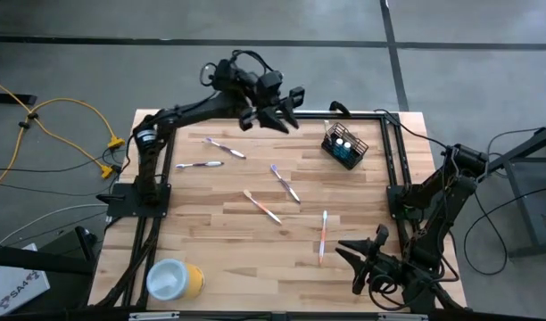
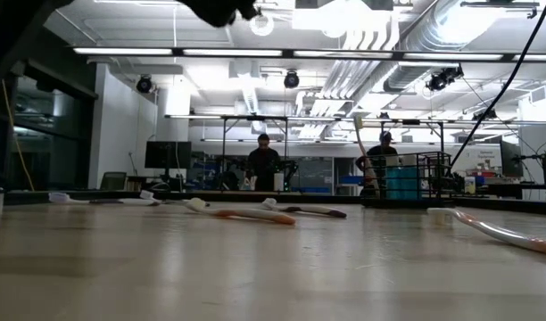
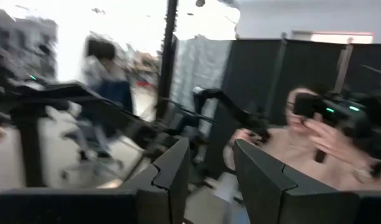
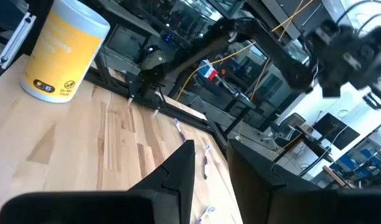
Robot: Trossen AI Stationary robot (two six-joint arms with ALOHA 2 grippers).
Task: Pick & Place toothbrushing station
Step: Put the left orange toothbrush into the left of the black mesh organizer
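Note:
The black wire-mesh holder (image 1: 344,145) stands on the table at the far right with two blue tubes (image 1: 343,143) upright in it; it also shows in the low view (image 2: 402,181). Several thin pale toothbrushes lie flat and loose on the wood: two at far left (image 1: 224,147) (image 1: 199,165), two mid-table (image 1: 285,183) (image 1: 262,207), one near right (image 1: 324,234). My left gripper (image 1: 271,120) is open and empty, raised above the table's far edge, left of the holder, its fingers (image 3: 172,168) level toward the room. My right gripper (image 1: 362,252) is open and empty at the near right corner.
A yellow cylinder with a white top (image 1: 175,279) stands at the near left corner, also in the right wrist view (image 4: 63,53). A black rail frame (image 1: 393,160) runs along the table's sides. People stand in the room beyond the far edge (image 2: 264,160).

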